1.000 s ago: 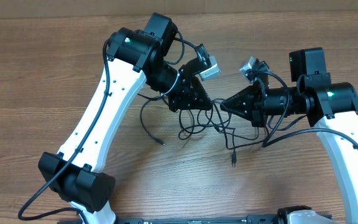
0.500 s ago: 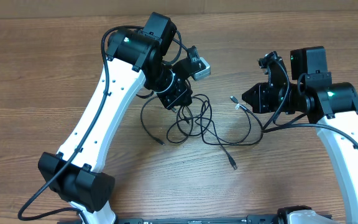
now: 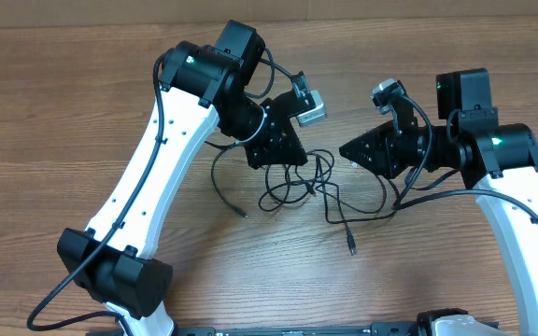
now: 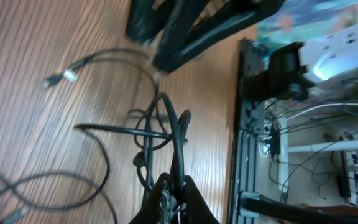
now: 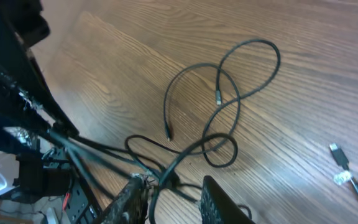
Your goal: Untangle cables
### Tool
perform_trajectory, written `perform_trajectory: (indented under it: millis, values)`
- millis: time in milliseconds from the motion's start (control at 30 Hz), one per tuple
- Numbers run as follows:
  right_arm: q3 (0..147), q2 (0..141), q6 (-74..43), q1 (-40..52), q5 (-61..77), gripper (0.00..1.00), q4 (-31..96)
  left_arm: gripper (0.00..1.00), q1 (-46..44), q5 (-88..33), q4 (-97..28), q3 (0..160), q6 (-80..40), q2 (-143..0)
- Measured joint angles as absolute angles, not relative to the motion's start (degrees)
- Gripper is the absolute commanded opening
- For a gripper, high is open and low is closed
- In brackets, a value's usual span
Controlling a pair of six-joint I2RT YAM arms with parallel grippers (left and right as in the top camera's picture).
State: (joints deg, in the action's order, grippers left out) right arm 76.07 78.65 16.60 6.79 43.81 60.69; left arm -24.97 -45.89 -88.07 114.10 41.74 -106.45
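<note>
Black cables (image 3: 297,187) lie tangled mid-table on the brown wood-grain table (image 3: 54,121). Both wrist views show the cluttered room (image 4: 309,130) beyond the table edge, and the left gripper (image 4: 171,198) is clenched on the cables. The right gripper (image 5: 176,200) stands parted around a loose strand.

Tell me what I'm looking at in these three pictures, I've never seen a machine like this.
These are two white robot arms, the left arm and the right arm, working at a wooden table. One picture looks down from above. The other two come from a camera on each wrist, so each shows its own claw. On the table lies a tangle of thin black cables with small plugs. The left claw is pinched shut on a strand of them. The right claw is open, and a strand runs loosely between its fingers.
</note>
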Motion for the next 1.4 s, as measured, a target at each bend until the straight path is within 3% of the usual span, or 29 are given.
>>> perform_trajectory:
  millis: [267,1000,1400]
  values:
    - [76.1,78.7,19.6,6.8,48.8,0.32,62.7,0.04,-25.0,-49.4,-87.6,114.1,42.9,-106.5]
    - [76.1,78.7,24.3,6.8,50.6,0.32,71.6,0.04,-25.0,-52.6,-87.0,114.1,43.5,-106.5]
    - [76.1,78.7,25.6,6.8,50.7,0.33,65.9,0.04,-25.0,-56.5,-87.0,114.1,43.5,-106.5]
